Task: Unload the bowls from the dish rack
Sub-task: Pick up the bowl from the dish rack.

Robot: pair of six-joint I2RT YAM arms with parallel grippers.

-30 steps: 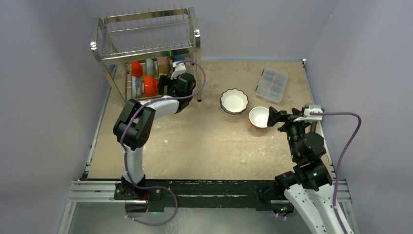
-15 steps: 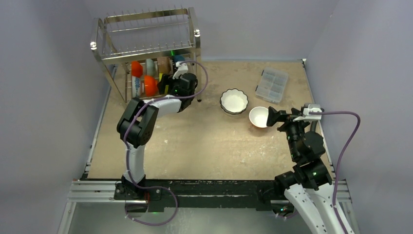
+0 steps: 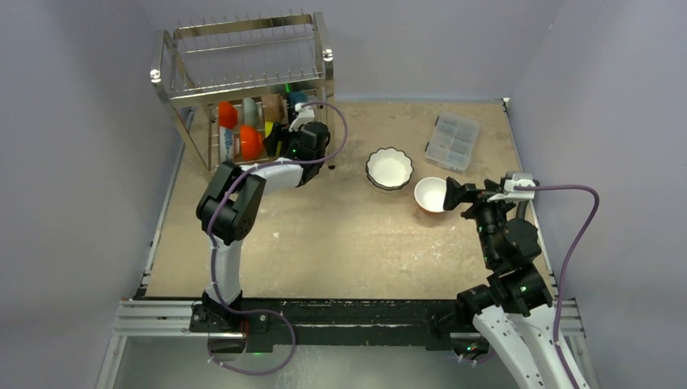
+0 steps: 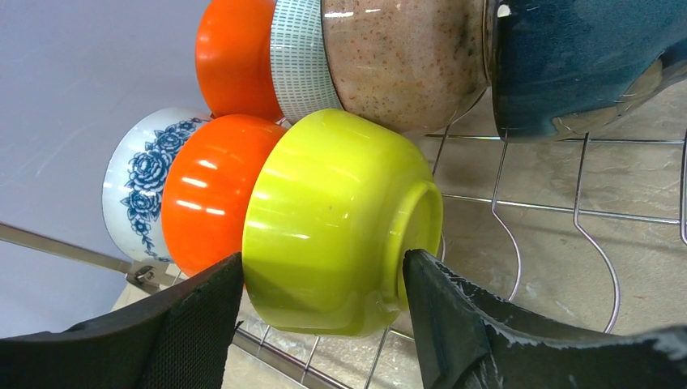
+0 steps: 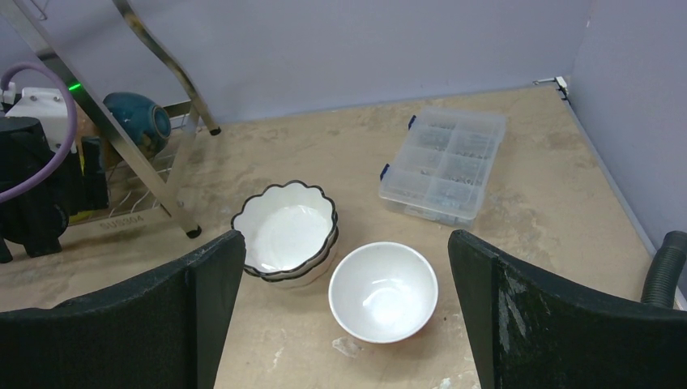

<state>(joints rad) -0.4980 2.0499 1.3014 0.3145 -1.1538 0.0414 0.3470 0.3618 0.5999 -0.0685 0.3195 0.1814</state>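
Note:
The steel dish rack [image 3: 243,65] stands at the far left. Its lower tier holds several bowls on edge: a yellow-green bowl [image 4: 332,219], two orange bowls [image 4: 212,190], a blue-flowered one [image 4: 138,178], a tan speckled one [image 4: 405,61] and a teal one [image 4: 583,57]. My left gripper [image 3: 279,146] is inside the lower tier. It is open, with its fingers [image 4: 202,316] on either side of the yellow-green bowl, which still rests on the wires. A white scalloped bowl [image 3: 390,168] and a plain white bowl [image 3: 431,194] sit on the table. My right gripper [image 3: 455,194] hangs open and empty next to the plain bowl [image 5: 382,290].
A clear plastic compartment box [image 3: 452,142] lies at the far right, behind the white bowls, and also shows in the right wrist view [image 5: 444,166]. The rack's front leg [image 5: 162,162] stands left of the scalloped bowl [image 5: 285,227]. Purple-grey walls close in the table's sides.
My left arm has shifted a little to the right, its fingers staying in place in the rack's lower tier. The right arm and the bowls on the table have not moved.

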